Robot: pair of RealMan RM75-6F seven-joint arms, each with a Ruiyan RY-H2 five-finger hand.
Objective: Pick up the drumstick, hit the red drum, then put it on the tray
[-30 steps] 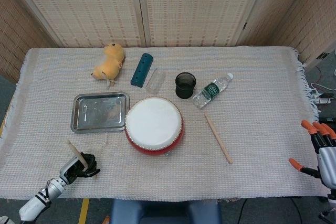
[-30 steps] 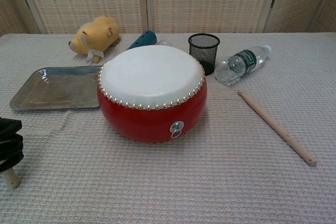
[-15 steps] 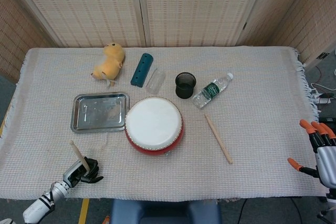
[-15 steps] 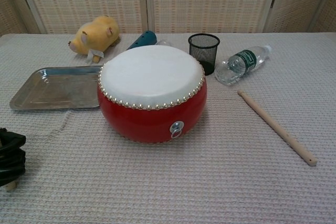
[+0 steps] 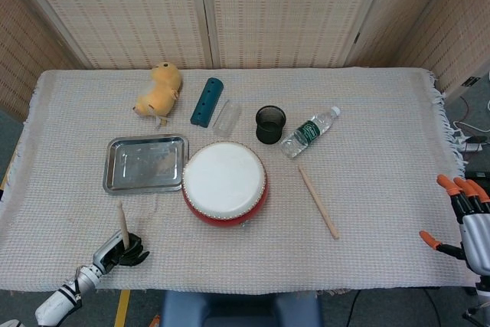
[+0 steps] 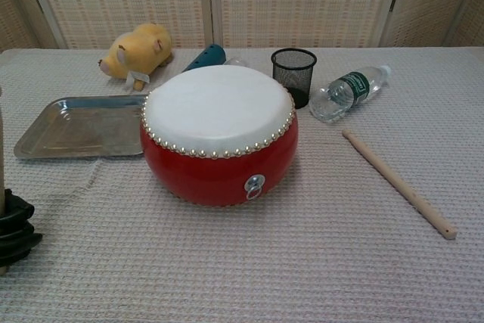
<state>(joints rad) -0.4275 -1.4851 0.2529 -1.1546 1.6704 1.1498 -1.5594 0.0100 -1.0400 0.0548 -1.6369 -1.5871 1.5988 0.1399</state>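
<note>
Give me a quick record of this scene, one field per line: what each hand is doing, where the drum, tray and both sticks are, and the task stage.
left hand: grips a drumstick, near-upright, at the table's near left edge
right hand: open, off the table's right edge, holding nothing
red drum: centre of the table
tray: left of the drum, nothing on it
second drumstick: lying flat, right of the drum
task stage: stick picked up, not on tray

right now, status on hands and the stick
Left hand grips drumstick upright, near table edge. Right hand open, idle. Red drum unobstructed.
</note>
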